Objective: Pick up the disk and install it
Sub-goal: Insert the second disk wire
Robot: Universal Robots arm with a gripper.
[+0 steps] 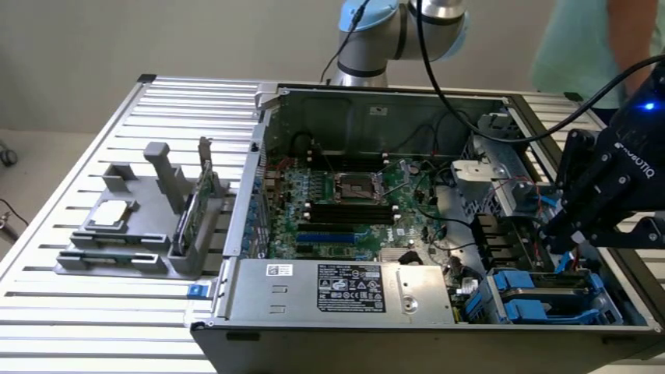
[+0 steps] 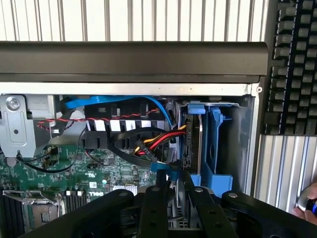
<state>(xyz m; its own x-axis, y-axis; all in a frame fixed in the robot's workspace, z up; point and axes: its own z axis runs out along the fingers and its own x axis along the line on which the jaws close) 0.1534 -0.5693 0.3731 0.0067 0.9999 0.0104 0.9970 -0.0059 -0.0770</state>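
Observation:
My black gripper [image 1: 561, 243] hangs over the drive bay at the corner of the open computer case [image 1: 311, 97] on the exterior view's right. In the wrist view its two fingers [image 2: 153, 208] stand close on either side of a thin silver-grey slab seen edge-on, the disk [image 2: 190, 141]. The slab runs away from the fingers into the bright blue bracket [image 2: 216, 144] of the bay. A strip of blue [image 1: 566, 263] shows just under the gripper in the exterior view, above the blue brackets [image 1: 530, 292] in the bay. The gripper [image 2: 176, 192] is not yet shut on the disk.
Red, yellow and black cables [image 2: 153, 141] lie right beside the bay. The motherboard [image 1: 343, 202] and the grey power supply [image 1: 353, 288] fill the case. A grey holder [image 1: 135, 241] carries a square chip [image 1: 112, 214] and a green card [image 1: 193, 210]. A person [image 1: 603, 39] stands behind; a hand [image 2: 309, 206] is near.

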